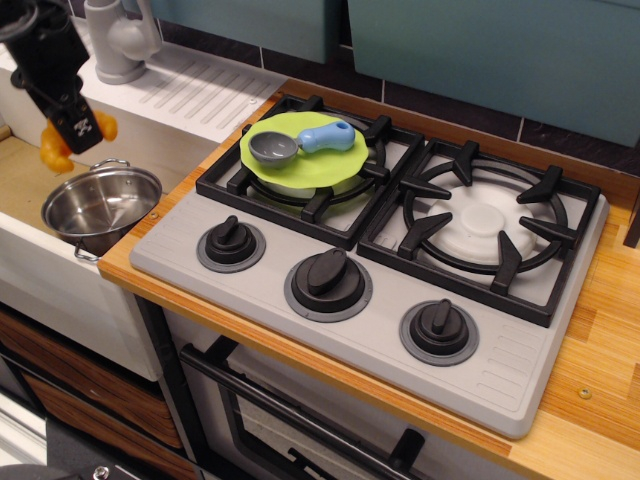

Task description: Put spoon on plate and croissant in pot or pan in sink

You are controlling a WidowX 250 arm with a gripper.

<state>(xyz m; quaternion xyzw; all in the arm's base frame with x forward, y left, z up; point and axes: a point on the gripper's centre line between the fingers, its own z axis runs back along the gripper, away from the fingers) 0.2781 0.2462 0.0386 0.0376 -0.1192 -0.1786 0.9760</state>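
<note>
Only one view, observation.image. My hand (70, 133) is up at the far left over the sink (25, 180), clamped on the croissant (55, 148); orange bits stick out both sides of the black fingers, more on the left. Croissant hangs above and a bit left of the pot (100, 207), not touching it. Pot sits upright in the sink, tight against the counter (600, 330) edge, inside looks bare and shiny, loop handle visible at the rear rim.

Spoon (300, 142) lies on the plate (300, 165), grey bowl to the left, light-blue handle pointing right toward the plate's rim. Plate rests on the grate of the left burner (300, 185) of the stove. Right burner (490, 230) w/ white center. Three knobs (328, 278) in a row along the stove's front. Faucet (120, 40) stands at the back by the ribbed drainboard (205, 90), well apart from my hand.
</note>
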